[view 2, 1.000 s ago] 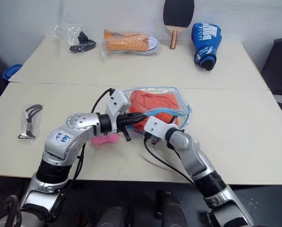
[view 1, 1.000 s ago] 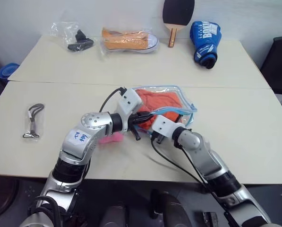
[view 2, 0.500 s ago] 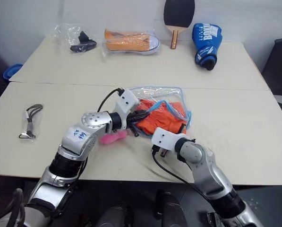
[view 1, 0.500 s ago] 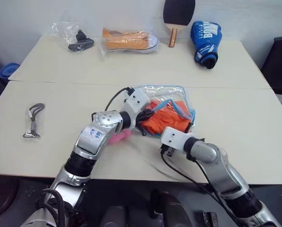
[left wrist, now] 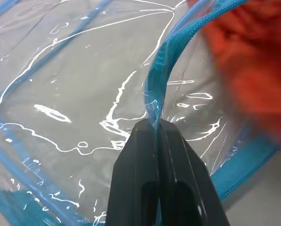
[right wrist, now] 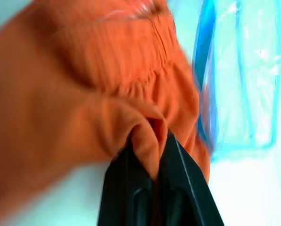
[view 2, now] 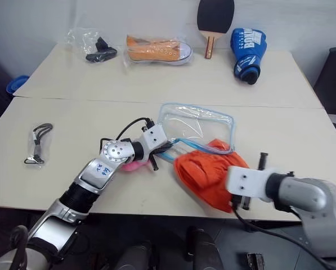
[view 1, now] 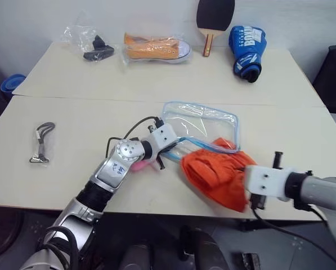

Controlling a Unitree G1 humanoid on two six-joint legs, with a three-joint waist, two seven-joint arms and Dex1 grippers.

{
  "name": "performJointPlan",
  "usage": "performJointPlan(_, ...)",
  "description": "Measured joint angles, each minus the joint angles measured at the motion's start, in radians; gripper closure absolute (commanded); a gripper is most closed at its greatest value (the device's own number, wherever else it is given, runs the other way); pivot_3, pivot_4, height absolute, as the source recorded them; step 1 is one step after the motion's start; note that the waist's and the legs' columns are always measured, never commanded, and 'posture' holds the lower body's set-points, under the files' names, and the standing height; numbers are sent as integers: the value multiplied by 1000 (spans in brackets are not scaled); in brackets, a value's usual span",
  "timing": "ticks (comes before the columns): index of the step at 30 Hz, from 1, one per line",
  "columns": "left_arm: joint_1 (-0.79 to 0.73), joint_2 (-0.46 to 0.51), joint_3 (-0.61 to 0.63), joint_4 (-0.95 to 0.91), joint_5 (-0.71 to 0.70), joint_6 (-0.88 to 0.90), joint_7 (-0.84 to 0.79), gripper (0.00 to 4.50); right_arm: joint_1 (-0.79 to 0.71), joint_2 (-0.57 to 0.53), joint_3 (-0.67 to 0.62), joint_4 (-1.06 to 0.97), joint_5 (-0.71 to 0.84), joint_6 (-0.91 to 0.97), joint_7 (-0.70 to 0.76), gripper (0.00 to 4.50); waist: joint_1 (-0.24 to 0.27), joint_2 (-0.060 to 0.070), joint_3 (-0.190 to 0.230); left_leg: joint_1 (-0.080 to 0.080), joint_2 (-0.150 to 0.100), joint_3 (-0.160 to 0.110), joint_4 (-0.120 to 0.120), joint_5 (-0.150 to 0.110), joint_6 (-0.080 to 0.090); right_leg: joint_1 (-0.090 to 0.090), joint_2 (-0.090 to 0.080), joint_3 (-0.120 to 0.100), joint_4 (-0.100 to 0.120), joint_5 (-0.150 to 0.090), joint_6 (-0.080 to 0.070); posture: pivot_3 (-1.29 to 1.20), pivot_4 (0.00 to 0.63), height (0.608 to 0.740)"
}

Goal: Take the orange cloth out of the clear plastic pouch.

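The clear plastic pouch (view 1: 201, 121) lies flat mid-table, see-through with light blue edging. My left gripper (view 1: 169, 153) is shut on the blue zipper edge at the pouch's near left corner; in the left wrist view the gripper (left wrist: 155, 123) pinches that blue band. The orange cloth (view 1: 215, 177) hangs bunched mostly outside the pouch, near the table's front edge, its upper fold still inside the pouch's mouth at the near right corner. My right gripper (right wrist: 149, 139) is shut on a fold of the cloth. In the head views the cloth hides that gripper's fingers.
A pink plush toy (view 1: 137, 165) lies under my left forearm. At the back stand a wrapped orange sneaker (view 1: 155, 48), a thin bag with a black item (view 1: 94, 48), a paddle (view 1: 214, 17) and a blue boxing glove (view 1: 245, 48). A bagged strap (view 1: 42, 142) lies far left.
My right gripper has pulled back and to the right, drawing the orange cloth mostly out of the pouch. The left gripper kept its hold on the pouch edge and sank a little.
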Motion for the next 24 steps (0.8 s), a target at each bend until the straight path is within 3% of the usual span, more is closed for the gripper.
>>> performJointPlan(3,-32,10,18,71,15,-40,2,4500,29,-33,-29,130,20,-190,29,4482,-6,0,0,3,0,1,-2,0,0,3,0,1,-1,0,0,0,150,740)
performJointPlan(6,-64,26,31,139,29,-84,2,4500,-44,-39,-22,321,14,-326,-5,4482,-10,0,0,5,0,3,-3,1,0,3,0,1,0,0,0,0,150,740)
performJointPlan(15,-90,118,138,255,76,-126,27,4500,-306,-35,26,941,-124,-576,-269,4482,-9,0,0,5,1,7,-7,2,-3,0,-1,2,4,0,0,0,150,740)
performJointPlan(18,-68,110,143,229,79,-121,21,4500,-307,-22,27,993,-127,-532,-309,4482,-3,0,0,6,1,7,-8,2,-3,-1,-1,2,4,0,0,0,150,740)
performJointPlan(23,1,100,138,98,51,-131,-86,4500,-221,66,18,878,-23,-394,-290,4482,-3,1,0,5,1,8,-8,3,-4,-1,-1,3,5,0,0,0,150,740)
performJointPlan(24,13,100,126,74,49,-144,-111,4272,-210,67,19,848,-18,-375,-288,4495,-3,1,0,5,1,8,-8,3,-4,-1,-1,3,5,0,0,0,150,740)
